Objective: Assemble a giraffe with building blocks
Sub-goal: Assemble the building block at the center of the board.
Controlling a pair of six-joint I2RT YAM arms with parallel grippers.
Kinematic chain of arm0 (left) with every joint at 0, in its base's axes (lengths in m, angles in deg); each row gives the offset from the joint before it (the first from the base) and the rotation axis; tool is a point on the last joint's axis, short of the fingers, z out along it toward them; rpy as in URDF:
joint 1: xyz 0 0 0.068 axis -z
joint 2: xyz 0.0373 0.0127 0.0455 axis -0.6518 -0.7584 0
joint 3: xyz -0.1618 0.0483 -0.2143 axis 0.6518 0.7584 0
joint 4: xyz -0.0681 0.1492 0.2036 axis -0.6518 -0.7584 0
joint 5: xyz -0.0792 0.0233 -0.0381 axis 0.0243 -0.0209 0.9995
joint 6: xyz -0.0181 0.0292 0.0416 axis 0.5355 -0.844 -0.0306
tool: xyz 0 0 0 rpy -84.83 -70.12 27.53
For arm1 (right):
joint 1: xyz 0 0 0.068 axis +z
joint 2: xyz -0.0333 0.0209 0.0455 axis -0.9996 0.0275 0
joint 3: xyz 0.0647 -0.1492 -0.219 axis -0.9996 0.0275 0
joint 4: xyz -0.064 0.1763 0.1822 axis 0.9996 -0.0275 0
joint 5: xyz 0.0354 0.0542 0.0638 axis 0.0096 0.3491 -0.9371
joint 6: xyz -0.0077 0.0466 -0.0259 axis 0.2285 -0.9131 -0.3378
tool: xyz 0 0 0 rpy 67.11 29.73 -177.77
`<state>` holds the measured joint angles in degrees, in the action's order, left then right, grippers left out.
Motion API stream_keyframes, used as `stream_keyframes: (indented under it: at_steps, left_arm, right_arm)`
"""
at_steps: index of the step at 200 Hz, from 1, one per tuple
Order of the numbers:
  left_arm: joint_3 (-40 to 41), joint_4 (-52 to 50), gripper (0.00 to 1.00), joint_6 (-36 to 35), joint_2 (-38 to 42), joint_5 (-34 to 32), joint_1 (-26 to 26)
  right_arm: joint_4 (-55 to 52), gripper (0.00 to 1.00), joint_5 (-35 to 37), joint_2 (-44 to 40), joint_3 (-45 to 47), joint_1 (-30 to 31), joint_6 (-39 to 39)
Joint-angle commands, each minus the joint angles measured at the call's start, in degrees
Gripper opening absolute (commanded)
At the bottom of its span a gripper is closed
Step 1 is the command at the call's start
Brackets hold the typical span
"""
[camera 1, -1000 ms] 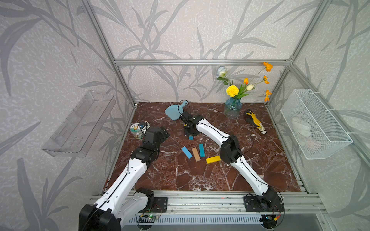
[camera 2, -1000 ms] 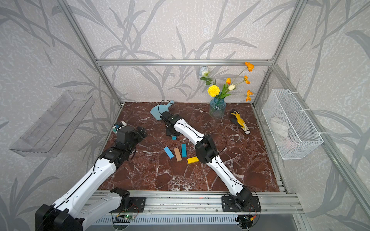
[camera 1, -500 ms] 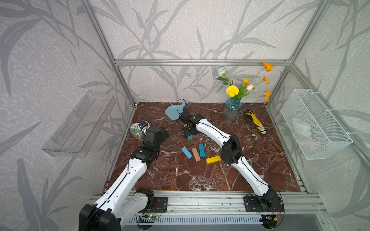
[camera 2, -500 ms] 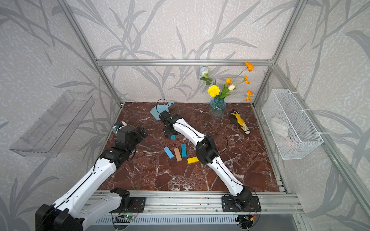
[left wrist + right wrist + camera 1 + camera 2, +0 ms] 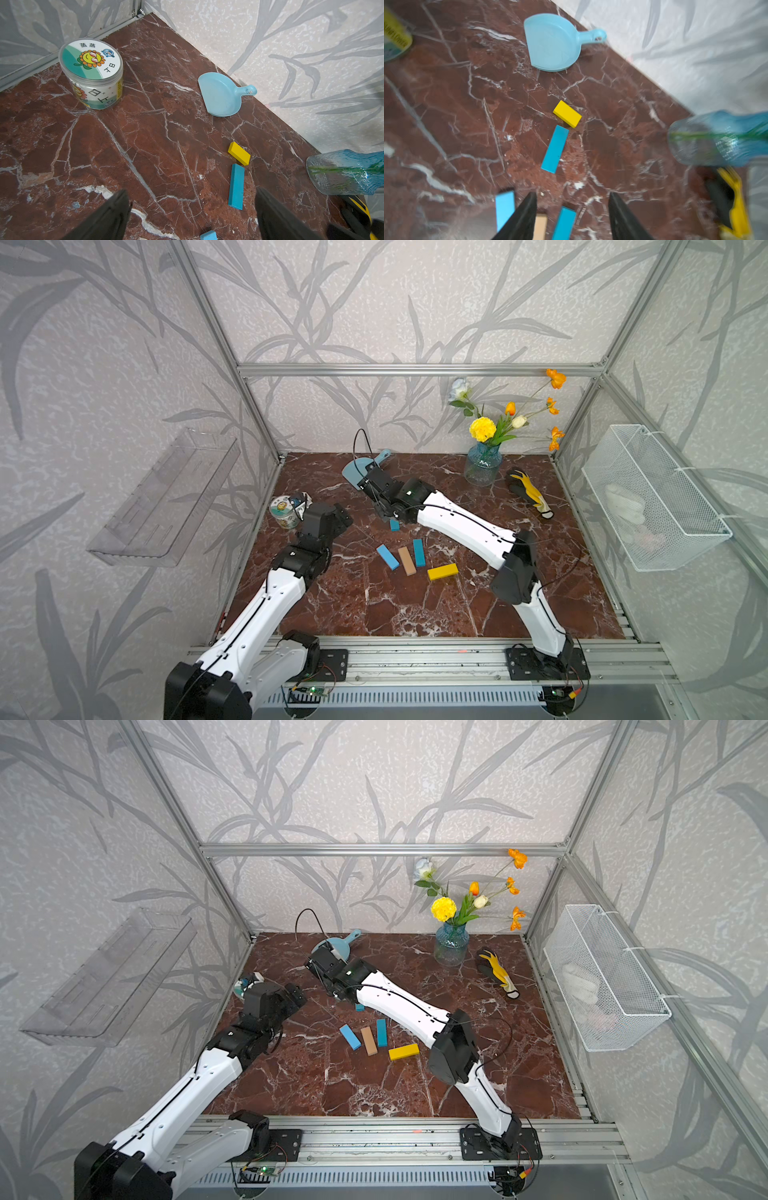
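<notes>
I am holding my right arm (image 5: 457, 522) stretched far over the surface (image 5: 374, 605), my right pincer (image 5: 572, 194) gaping empty. Just ahead of it, a teal block (image 5: 555, 149) and a short yellow block (image 5: 567, 113) are lying almost touching. My left pincer (image 5: 191, 190) is hovering wide open, empty.

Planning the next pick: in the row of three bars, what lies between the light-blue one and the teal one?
The tan bar lies between the light-blue bar and the teal bar, as both top views show.
</notes>
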<state>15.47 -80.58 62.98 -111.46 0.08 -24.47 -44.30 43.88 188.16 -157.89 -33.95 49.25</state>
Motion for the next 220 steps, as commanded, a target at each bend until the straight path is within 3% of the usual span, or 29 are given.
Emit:
stream_keyframes:
  at_steps: [1,10,38,54,71,175,220]
  left_arm:
    - [0.4,-0.2,0.95,-0.9,0.9,-0.2,0.4]
    - [0.2,-0.4,0.95,-0.8,0.9,-0.1,0.4]
    - [0.3,-0.6,0.95,-0.8,1.1,-0.3,0.6]
    - [0.3,-0.8,0.95,-0.9,1.3,-0.4,0.7]
    - [0.4,-0.9,0.95,-0.9,1.5,-0.5,0.8]
    - [0.4,-0.6,0.95,-1.2,1.1,-0.6,0.8]
    - [0.3,-0.4,0.95,-1.2,0.9,-0.6,0.8]
  right_arm:
    - [-11.9,0.5,-5.9,8.2,-9.3,-0.2,-4.4]
    - [-14.2,0.51,-9.6,11.1,-13.3,-0.7,-5.6]
    - [-15.3,0.68,-17.4,16.5,-18.9,-2.5,-9.0]
    - [-14.4,0.65,-19.1,17.1,-17.8,-3.5,-11.4]
    - [-12.2,0.55,-21.0,17.1,-14.9,-4.9,-13.6]
    - [-7.3,0.54,-28.3,21.7,-13.7,-9.8,-16.7]
    - [-7.9,0.53,-27.6,23.6,-14.4,-9.7,-17.3]
